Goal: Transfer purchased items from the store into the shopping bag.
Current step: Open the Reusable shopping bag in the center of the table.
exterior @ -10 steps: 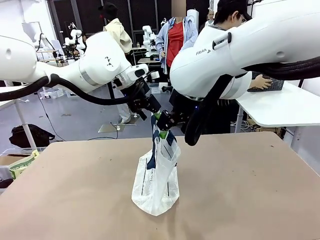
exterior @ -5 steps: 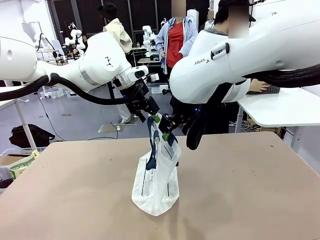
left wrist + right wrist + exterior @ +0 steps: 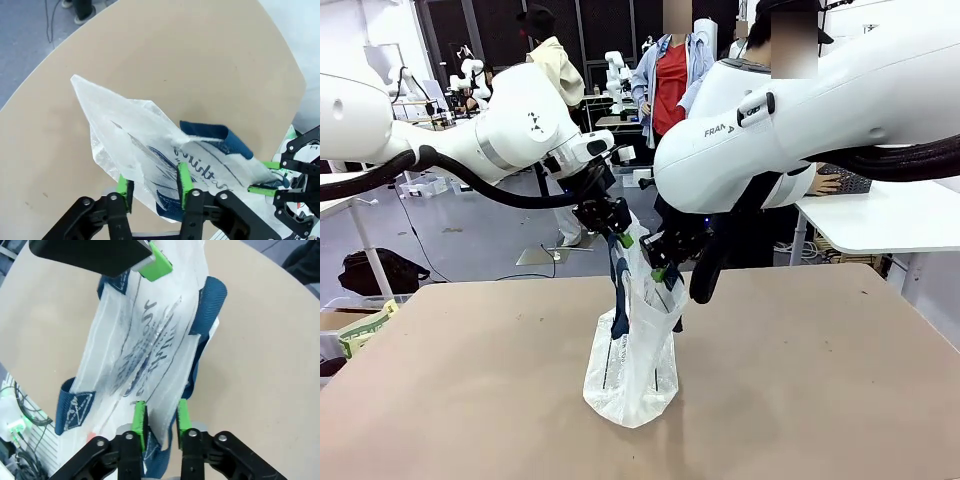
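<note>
We show the upright shopping bag (image 3: pixel 632 370), its rim between the half-closed left fingers (image 3: pixel 184 181) and right fingers (image 3: pixel 139 422); grip uncertain.

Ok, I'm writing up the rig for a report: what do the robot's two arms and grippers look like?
Both the left arm and right arm are glossy white with rounded joint housings; the right bears black lettering starting FRAN. A black corrugated cable runs along each. The left gripper and right gripper are black two-finger units with bright green pads.
</note>
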{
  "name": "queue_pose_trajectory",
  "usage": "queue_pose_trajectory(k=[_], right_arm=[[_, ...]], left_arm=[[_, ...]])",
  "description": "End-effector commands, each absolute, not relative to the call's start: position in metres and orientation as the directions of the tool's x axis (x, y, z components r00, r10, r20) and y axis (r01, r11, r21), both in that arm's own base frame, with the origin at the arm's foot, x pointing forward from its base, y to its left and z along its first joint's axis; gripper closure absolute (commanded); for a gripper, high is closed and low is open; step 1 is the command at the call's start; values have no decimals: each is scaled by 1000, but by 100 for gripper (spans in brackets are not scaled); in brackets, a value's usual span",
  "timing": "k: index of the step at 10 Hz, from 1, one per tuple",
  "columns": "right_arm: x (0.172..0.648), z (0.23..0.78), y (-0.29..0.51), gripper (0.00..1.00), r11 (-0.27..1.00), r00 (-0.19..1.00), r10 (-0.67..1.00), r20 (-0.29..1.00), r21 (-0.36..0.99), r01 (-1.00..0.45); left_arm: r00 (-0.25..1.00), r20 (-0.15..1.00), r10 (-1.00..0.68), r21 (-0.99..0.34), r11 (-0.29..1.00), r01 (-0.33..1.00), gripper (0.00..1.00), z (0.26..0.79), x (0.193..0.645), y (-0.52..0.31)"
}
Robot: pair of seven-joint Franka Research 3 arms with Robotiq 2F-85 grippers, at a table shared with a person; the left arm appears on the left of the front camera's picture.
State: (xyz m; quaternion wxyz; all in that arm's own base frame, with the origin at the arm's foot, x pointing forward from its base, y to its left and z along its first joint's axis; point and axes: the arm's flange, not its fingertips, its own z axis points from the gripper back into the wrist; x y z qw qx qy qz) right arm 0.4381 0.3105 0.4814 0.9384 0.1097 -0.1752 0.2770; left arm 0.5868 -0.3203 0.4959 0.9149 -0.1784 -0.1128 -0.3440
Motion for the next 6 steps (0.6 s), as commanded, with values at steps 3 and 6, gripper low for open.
queue_pose_trajectory(k=[3, 6], right_arm=[[436, 475, 309, 100, 852, 804, 445, 394, 90, -515], [436, 477, 302, 100, 872, 820, 414, 395, 86, -482]], left_arm=[[731, 322, -601, -240, 695, 678, 100, 499, 583, -301], [718, 300, -628, -157, 709, 687, 100, 511, 573, -255]])
